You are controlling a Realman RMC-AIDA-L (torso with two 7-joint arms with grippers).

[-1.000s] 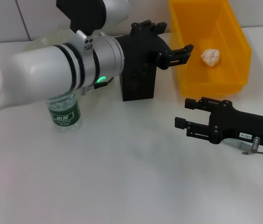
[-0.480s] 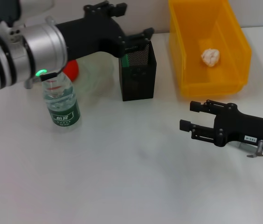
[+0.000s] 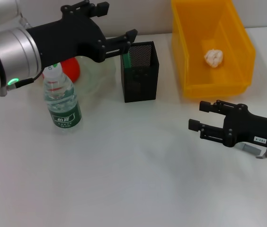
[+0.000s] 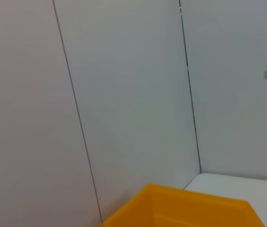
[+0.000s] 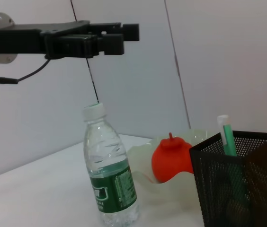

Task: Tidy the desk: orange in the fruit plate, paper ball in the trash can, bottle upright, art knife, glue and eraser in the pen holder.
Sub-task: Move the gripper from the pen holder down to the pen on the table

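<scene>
Head view shows my left gripper [image 3: 112, 23] raised with jaws apart and empty, the pen holder [image 3: 140, 71] just below its tips, the upright bottle [image 3: 61, 101] and orange [image 3: 71, 68] beneath my forearm. My right gripper [image 3: 202, 118], parted and empty, hovers before the yellow bin [image 3: 211, 45] holding the paper ball [image 3: 214, 57].

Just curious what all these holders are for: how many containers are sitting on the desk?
3: the yellow bin at the back right, the black mesh pen holder in the middle, and the clear fruit plate left of it.
</scene>
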